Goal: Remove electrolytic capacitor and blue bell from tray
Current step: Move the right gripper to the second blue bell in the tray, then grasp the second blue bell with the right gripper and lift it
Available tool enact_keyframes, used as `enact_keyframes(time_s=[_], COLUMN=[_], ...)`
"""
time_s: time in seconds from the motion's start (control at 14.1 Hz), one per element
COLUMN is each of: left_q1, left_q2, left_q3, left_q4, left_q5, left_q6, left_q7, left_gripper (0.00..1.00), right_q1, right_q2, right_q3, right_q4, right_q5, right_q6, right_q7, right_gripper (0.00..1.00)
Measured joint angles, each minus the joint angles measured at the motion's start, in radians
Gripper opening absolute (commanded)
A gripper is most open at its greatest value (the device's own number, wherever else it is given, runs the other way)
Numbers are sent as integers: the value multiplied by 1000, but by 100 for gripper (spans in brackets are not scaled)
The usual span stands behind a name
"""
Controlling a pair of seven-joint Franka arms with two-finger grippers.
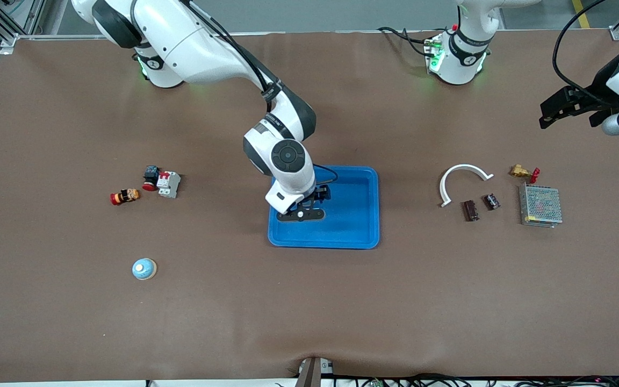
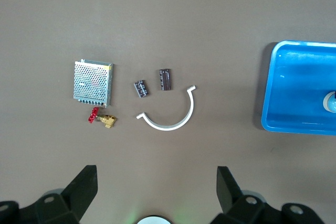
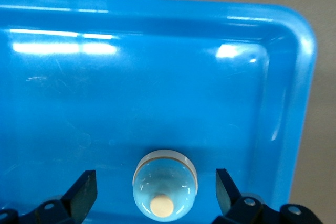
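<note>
A light blue bell with a cream button point(image 3: 165, 192) sits in the blue tray point(image 3: 302, 77). My right gripper point(image 3: 156, 182) is open, with a finger on each side of the bell and not touching it. In the front view the right gripper point(image 1: 301, 214) is low over the tray point(image 1: 366, 236) and hides this bell. A second blue bell point(image 1: 144, 269) stands on the table toward the right arm's end. Two dark capacitors point(image 1: 469, 209) point(image 1: 491, 201) lie toward the left arm's end, also in the left wrist view point(image 2: 165, 78) point(image 2: 141, 88). My left gripper point(image 1: 551, 110) point(image 2: 156, 174) is open and empty, high over the table.
A white curved strip point(image 1: 462, 180), a metal mesh box point(image 1: 540, 205) and a brass valve with a red handle point(image 1: 523, 172) lie by the capacitors. A grey breaker point(image 1: 168, 184), a black and red button point(image 1: 151, 177) and an orange part point(image 1: 124, 196) lie toward the right arm's end.
</note>
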Motion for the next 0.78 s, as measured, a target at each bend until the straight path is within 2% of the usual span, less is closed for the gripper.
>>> enact_keyframes(time_s=[0.28, 0.78], left_q1=[0, 0], left_q2=[0, 0], left_q3=[0, 0], left_q4=[0, 0], left_q5=[0, 0], left_q6=[0, 4], left_q7=[0, 0], left_gripper=[100, 100], right_q1=[9, 15], right_q2=[0, 0], right_q3=[0, -1], right_q4=[-63, -88], right_q5=[-1, -15], right_q6=[84, 98], right_q7=[0, 0], right_gripper=[100, 100])
